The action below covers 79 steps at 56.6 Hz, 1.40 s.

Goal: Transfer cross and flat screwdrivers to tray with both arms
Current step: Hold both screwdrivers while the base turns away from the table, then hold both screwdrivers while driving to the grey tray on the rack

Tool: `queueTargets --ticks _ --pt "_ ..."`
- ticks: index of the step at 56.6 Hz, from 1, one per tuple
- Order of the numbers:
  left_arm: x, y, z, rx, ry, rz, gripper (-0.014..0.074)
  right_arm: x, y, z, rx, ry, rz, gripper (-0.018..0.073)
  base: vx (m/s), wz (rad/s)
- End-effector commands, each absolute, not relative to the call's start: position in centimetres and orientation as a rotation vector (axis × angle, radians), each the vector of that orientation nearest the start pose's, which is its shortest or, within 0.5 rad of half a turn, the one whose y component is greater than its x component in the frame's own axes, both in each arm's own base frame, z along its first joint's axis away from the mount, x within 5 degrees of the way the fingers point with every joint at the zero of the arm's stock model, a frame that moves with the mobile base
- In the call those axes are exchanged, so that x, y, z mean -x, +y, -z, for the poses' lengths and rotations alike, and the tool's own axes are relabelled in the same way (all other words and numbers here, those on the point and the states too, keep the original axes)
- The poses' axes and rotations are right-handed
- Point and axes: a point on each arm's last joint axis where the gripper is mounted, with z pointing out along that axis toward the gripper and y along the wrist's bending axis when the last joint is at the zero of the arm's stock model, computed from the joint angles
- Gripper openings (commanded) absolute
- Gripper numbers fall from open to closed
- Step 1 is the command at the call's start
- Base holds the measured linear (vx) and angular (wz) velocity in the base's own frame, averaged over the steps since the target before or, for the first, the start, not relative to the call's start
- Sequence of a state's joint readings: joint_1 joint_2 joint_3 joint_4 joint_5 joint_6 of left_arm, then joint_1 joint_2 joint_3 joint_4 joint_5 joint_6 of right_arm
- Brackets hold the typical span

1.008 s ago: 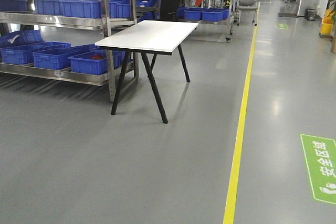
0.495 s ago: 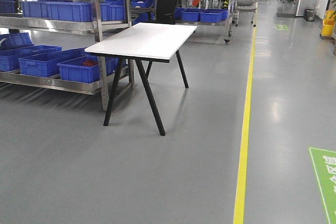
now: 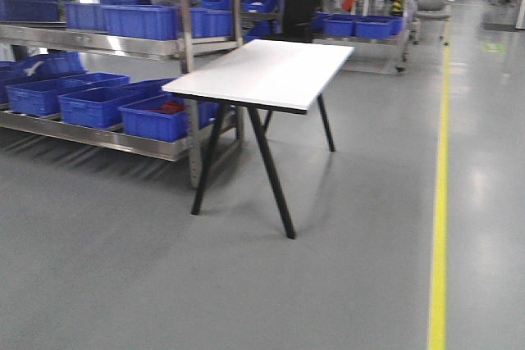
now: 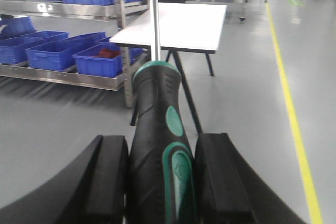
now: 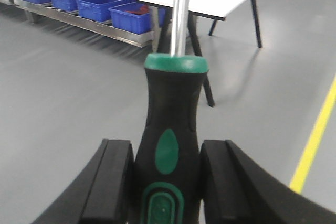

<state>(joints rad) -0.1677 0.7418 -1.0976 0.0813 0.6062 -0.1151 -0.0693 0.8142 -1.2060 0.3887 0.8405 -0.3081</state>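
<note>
My left gripper (image 4: 163, 174) clamps the first screwdriver (image 4: 157, 114) by its handle, and my right gripper (image 5: 168, 177) clamps the second screwdriver (image 5: 170, 108). Ahead of both shafts is open floor (image 3: 123, 284), then one white table (image 3: 271, 71) (yellow line (image 3: 439, 202) off right).

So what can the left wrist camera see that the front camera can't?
Only the left wrist camera shows the left claw squeezing a black-and-green screwdriver, its steel shaft pointing out towards the white table. Only the front camera shows the table's front legs whole, with nothing in the way, and no claw or tool at all. Both show that table, the blue bins on the metal shelves, and the yellow floor line.
</note>
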Motion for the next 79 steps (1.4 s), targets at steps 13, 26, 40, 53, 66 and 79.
queueTargets --ticks 13,26,40,53,66,79 --pt "-12.1 -1.73 -47.12 -0.069 1.614 0.137 -0.0006 -12.94 1.57 -47.77 0.137 1.768 -0.193 -0.0008 0.48 0.46" --pt "-12.1 -1.73 -47.12 -0.069 1.614 0.137 -0.0006 -12.94 1.57 -47.77 0.137 1.768 -0.193 -0.0008 0.49 0.62" --pt "-12.1 -1.73 -47.11 -0.069 1.615 0.137 -0.0006 -12.94 1.55 -47.77 0.137 1.768 -0.191 -0.0008 0.5 0.69" --pt "-12.17 -1.74 -47.08 -0.07 1.617 0.137 -0.0006 -12.95 1.55 -47.76 0.137 1.769 -0.191 -0.0008 0.51 0.63" --pt "-12.1 -1.72 -47.09 -0.069 1.617 0.137 -0.0006 -12.76 1.58 -47.81 0.139 1.765 -0.191 -0.0008 0.52 0.47" --pt "-12.1 -1.73 -47.1 -0.069 1.616 0.137 -0.0006 -12.76 1.57 -47.83 0.138 1.763 -0.19 -0.0008 0.54 0.34"
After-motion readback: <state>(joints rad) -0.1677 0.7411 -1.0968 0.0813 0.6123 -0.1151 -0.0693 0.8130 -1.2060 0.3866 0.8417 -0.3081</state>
